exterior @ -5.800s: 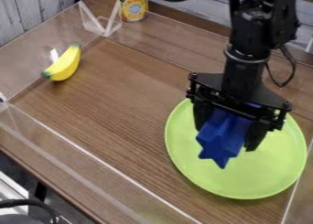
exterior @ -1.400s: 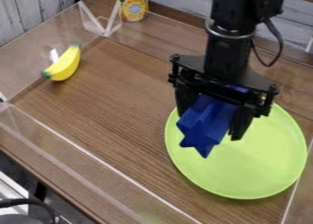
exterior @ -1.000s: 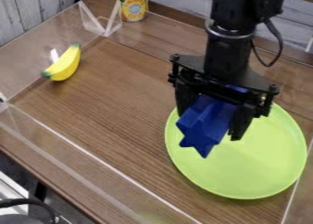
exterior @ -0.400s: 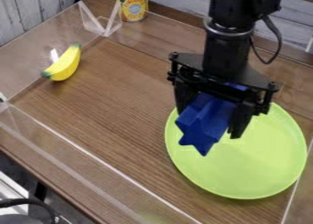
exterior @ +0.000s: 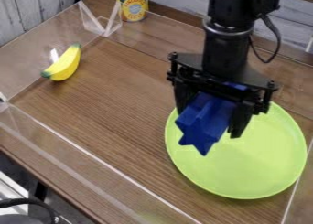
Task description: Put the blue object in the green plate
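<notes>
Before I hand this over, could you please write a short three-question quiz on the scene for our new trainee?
1. True or false: the gripper is shut on the blue object.
2. Over which thing does the blue object hang? A) banana B) green plate C) yellow can
3. Fill in: the banana lies to the ____ of the green plate in the picture.

Key: 1 true. 2 B. 3 left; the yellow can stands at the far edge of the table.

The table [exterior: 110, 90] is seen by a single camera, set high at its near edge and angled down across the wood. The arm [exterior: 235, 36] is framed close at right; a can [exterior: 132, 5] is glimpsed at the far edge.
</notes>
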`<state>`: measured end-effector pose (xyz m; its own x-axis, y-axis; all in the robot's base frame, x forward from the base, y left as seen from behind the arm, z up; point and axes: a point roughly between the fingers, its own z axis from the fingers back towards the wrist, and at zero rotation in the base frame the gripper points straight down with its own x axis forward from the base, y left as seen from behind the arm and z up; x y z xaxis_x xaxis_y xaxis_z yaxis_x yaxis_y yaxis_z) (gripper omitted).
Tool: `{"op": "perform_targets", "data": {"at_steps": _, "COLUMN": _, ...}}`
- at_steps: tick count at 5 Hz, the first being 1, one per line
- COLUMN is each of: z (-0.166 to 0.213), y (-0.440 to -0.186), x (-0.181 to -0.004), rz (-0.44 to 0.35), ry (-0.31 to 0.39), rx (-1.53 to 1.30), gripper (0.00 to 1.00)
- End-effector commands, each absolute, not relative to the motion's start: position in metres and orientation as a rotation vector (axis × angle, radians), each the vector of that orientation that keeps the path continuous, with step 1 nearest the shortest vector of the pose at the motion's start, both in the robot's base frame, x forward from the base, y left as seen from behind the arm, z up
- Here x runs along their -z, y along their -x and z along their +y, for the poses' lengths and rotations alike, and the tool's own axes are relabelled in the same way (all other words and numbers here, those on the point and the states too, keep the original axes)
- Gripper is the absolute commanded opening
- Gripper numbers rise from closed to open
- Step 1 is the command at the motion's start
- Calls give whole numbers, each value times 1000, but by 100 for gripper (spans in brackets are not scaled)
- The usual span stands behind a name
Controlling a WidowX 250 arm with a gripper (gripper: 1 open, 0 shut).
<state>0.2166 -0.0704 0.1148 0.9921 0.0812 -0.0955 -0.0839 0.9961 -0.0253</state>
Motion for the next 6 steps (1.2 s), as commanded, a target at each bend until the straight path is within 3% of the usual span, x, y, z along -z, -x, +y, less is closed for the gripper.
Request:
{"op": "perform_targets", "data": {"at_steps": 1, "z": -68, "y": -219, "x": -126, "rz": 46, "ry": 47, "rx": -95, "gripper": 100}}
{"op": "perform_targets", "data": {"at_steps": 6, "z": -67, "y": -218, "x": -127, "rz": 40, "ry": 61, "rx": -98, "gripper": 100}}
